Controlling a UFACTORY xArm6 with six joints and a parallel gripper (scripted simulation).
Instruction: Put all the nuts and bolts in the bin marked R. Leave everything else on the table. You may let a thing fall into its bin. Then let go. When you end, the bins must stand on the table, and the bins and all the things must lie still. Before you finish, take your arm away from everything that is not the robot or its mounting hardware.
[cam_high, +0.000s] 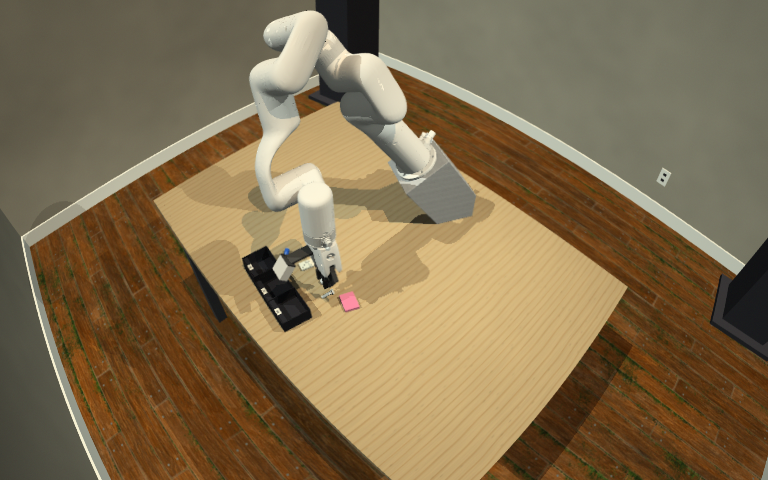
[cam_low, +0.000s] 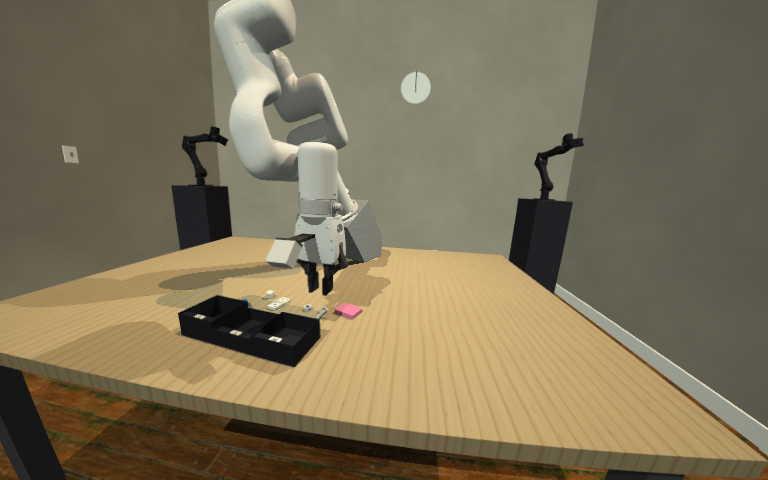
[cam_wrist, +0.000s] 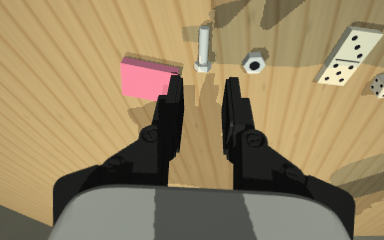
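A grey bolt (cam_wrist: 203, 49) and a grey hex nut (cam_wrist: 254, 63) lie on the table, just beyond my fingertips in the wrist view. My gripper (cam_wrist: 203, 93) hangs above the table with its fingers partly apart and nothing between them. In the exterior view the gripper (cam_low: 318, 288) is a little above the bolt (cam_low: 321, 312) and the nut (cam_low: 306, 307). A row of three black bins (cam_low: 249, 328) stands in front of them, each with a small white label that is too small to read.
A pink block (cam_wrist: 147, 78) lies right beside the bolt. A domino (cam_wrist: 348, 54) and a die (cam_wrist: 377, 86) lie past the nut. A small blue thing (cam_high: 286, 251) lies behind the bins. The arm's grey base (cam_high: 441, 192) stands further back.
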